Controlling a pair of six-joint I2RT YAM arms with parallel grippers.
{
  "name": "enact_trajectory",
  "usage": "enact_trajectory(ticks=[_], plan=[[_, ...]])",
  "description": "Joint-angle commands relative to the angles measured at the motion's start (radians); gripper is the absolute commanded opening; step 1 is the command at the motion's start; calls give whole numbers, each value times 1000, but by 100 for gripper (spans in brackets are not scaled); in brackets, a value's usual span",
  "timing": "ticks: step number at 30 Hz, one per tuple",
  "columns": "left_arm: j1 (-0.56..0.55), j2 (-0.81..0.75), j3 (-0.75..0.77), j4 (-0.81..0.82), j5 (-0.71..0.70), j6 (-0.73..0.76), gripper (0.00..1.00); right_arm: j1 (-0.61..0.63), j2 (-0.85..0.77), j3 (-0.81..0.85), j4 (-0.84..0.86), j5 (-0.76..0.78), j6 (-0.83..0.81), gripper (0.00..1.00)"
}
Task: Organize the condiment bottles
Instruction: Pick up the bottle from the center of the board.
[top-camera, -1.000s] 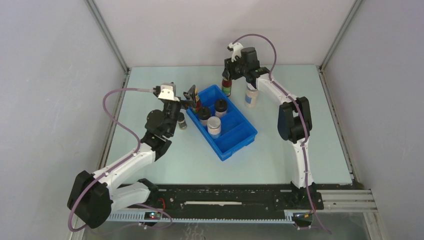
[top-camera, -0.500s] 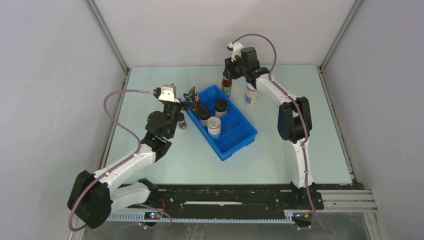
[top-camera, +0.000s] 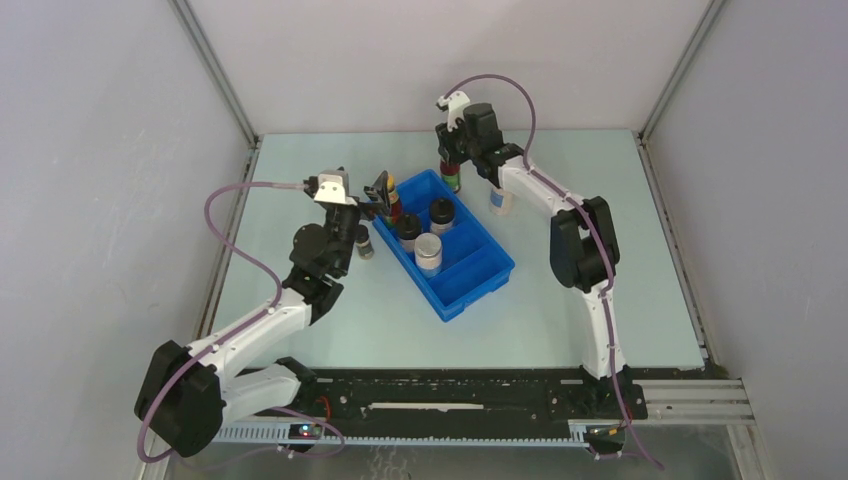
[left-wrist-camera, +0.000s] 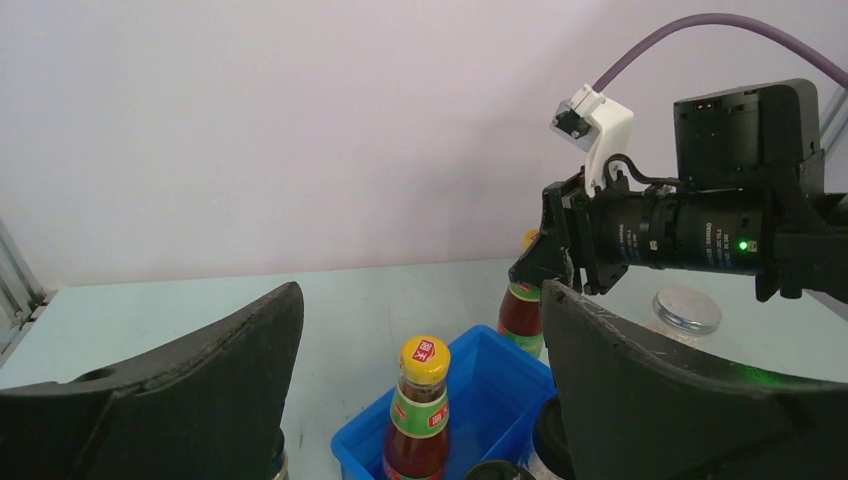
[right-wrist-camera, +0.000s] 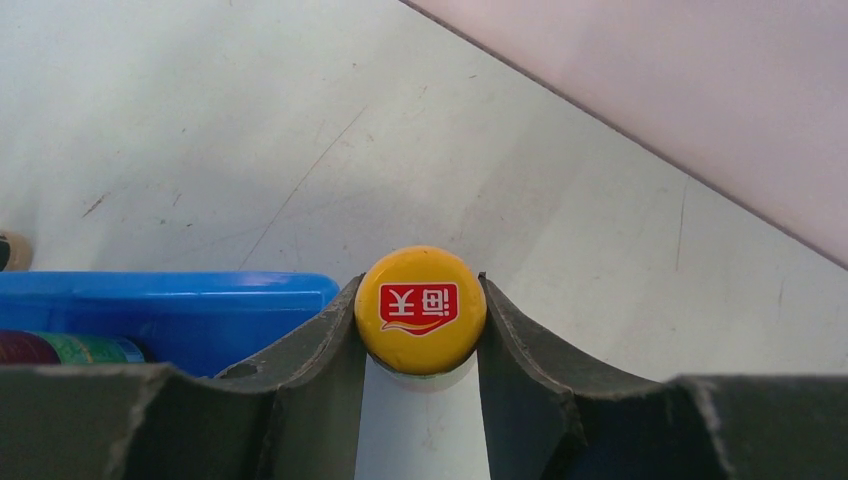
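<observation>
So my right pincer (top-camera: 452, 162) was clamped on the yellow cap of a dark-red sauce bottle (right-wrist-camera: 421, 310), a finger pressed to each side. That bottle sat just outside the far end of the blue tray (top-camera: 470, 275); couldn't tell if it was touching the table (top-camera: 560, 300) or not. My left pincer (left-wrist-camera: 420, 300) was spread wide and gripping nothing, hanging beside the tray's far compartment, with the second sauce bottle (left-wrist-camera: 421, 410) ahead of it and lower down. In that same compartment were two black-lidded jars (top-camera: 441, 212) and a pale white-capped jar (top-camera: 428, 250). Another small jar (top-camera: 364, 245) stood on the table just left of the tray, and a second pale jar (top-camera: 498, 200) stood to its right, under my right arm.
</observation>
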Motion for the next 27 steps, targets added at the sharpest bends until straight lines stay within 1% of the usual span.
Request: enact_trajectory(ticks=[1, 27], plan=[[4, -13, -20, 52, -26, -1, 92, -2, -68, -14, 65, 91, -61, 0], [4, -24, 5, 18, -23, 14, 92, -10, -144, 52, 101, 75, -47, 0]])
